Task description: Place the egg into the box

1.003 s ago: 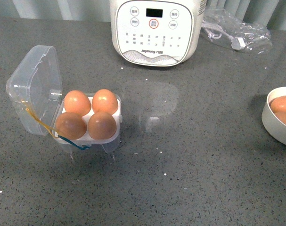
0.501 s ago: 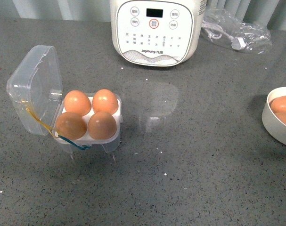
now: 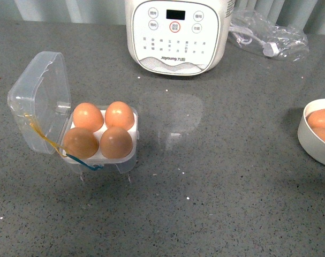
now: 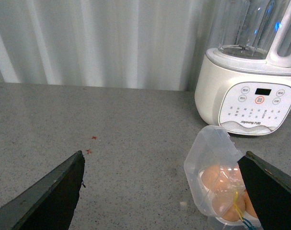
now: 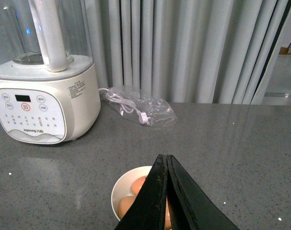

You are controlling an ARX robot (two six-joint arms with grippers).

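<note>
The clear box [image 3: 42, 101] stands open on the grey counter at the left in the front view, lid tipped up, yellow and blue bands hanging off it. Its white tray holds several orange-brown eggs [image 3: 88, 116], one in every cell. Neither arm shows in the front view. In the left wrist view my left gripper [image 4: 164, 163] is open and empty, its dark fingers [image 4: 54, 191] wide apart, with the box [image 4: 212, 163] just inside the far finger. In the right wrist view my right gripper [image 5: 166, 158] is shut and empty, above the white bowl [image 5: 123, 184].
A white Joyoung blender [image 3: 178, 35] stands at the back middle. A clear bag with a white cable [image 3: 266, 35] lies at the back right. The white bowl [image 3: 308, 136] holding more brown eggs [image 3: 323, 118] sits at the right edge. Curtains hang behind the counter.
</note>
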